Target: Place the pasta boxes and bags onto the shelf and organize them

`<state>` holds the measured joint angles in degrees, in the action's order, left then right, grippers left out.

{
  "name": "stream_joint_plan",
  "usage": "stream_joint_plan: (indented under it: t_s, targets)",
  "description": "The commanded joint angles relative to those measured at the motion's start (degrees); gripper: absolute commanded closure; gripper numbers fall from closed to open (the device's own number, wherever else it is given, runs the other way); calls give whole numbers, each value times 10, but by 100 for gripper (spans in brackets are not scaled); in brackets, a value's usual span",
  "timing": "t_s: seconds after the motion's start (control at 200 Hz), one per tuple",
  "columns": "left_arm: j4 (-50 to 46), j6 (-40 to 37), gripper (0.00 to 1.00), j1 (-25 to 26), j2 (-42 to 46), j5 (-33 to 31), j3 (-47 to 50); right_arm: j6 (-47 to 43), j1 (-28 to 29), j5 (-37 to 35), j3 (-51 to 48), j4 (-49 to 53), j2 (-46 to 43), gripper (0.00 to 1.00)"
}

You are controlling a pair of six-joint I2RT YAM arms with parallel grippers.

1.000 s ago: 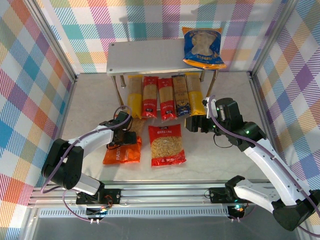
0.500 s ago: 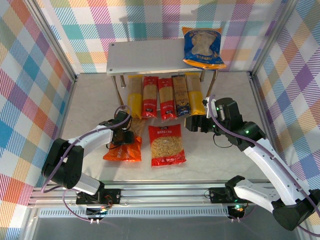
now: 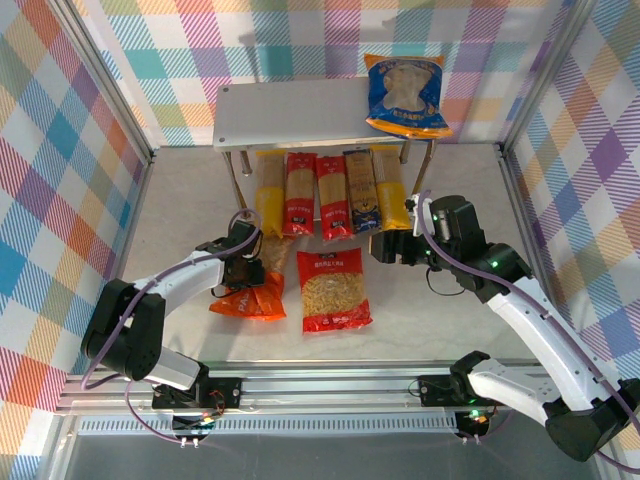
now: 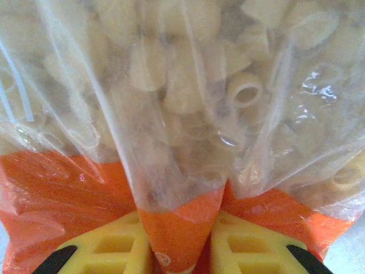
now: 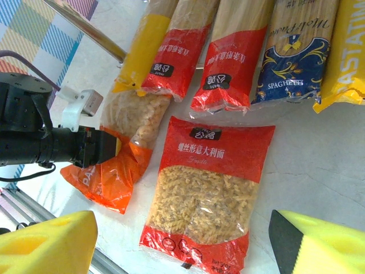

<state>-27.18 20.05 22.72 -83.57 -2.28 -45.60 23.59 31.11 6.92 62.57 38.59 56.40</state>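
Observation:
My left gripper (image 3: 250, 272) is shut on a pinched fold of the orange bag (image 3: 250, 298), which lies bunched on the table; up close, the yellow fingers (image 4: 114, 251) squeeze the orange film below the clear window of the bag (image 4: 171, 114). The red bag (image 3: 334, 290) lies flat beside it. My right gripper (image 3: 385, 247) hovers open above the red bag (image 5: 208, 194), empty. The blue bag (image 3: 405, 93) rests on the right end of the shelf (image 3: 285, 115). Several pasta boxes (image 3: 331, 195) lie side by side under the shelf.
The shelf's thin legs (image 3: 232, 175) stand at the outer corners of the pack row. Checked walls enclose the table on three sides. A metal rail (image 3: 330, 385) runs along the near edge by the arm bases.
My left gripper has closed onto the orange bag, and the bag has crumpled and drawn in toward the fingers. The right arm has stayed still.

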Motion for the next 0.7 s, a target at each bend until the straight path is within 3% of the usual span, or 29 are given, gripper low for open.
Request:
stream_joint_plan:
  t_s: [0.0,0.025,0.695]
  targets:
    - [-34,-8,95,1,7,55,19,11,3,-5,-3,-7,-11,20]
    - [-34,-9,100,1,13,56,20,11,3,-5,-3,-7,-12,20]
    - [-58,-30,100,0,150,46,32,26,7,-17,-3,-5,-25,21]
